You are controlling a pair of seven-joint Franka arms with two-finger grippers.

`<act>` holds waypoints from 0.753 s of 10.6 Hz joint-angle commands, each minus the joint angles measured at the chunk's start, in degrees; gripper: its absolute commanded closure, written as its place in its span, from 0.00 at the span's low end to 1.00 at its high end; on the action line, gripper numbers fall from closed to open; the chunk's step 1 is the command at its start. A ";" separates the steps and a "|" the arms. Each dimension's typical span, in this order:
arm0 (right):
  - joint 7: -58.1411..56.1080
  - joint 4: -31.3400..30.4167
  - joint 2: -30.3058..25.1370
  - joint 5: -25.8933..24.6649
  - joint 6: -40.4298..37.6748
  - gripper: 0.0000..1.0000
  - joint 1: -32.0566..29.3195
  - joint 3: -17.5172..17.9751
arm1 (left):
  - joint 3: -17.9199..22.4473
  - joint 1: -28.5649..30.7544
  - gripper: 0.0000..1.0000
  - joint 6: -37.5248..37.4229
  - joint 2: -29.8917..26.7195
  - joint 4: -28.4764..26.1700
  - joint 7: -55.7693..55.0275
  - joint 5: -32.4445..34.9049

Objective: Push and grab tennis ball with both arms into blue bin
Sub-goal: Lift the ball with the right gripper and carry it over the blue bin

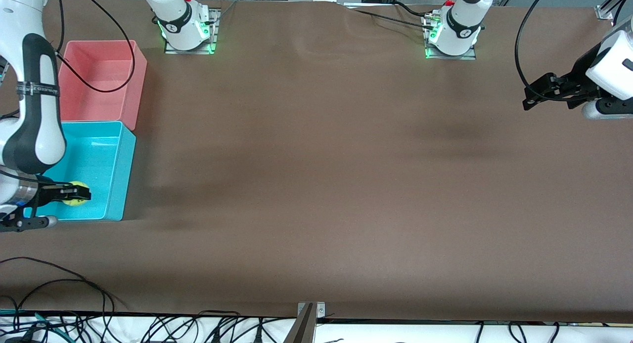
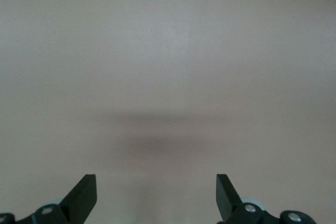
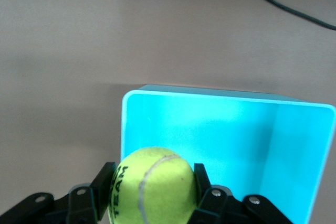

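Right gripper (image 1: 74,193) is pinching the tennis ball (image 1: 76,193) between its jaws over the blue bin (image 1: 113,185) — poised for release; left gripper (image 1: 536,93), jaws spread, is waiting over bare surface (image 1: 321,160).

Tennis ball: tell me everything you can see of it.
The tennis ball is a small fuzzy yellow-green sphere with a pale curved seam and dark printed lettering. It looks felt-covered, whole and round. The right gripper is shut on it, black fingers pressing its two sides, and holds it over the inside of the blue bin, toward the wall nearest the front camera. Only the fingers visibly touch it; it hangs clear of the bin floor.
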 commanded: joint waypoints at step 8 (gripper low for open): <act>-6.44 -38.89 -19.25 -0.42 18.45 1.00 -3.20 -3.01 | 0.15 -0.41 0.00 -2.88 0.66 1.96 -0.52 -0.85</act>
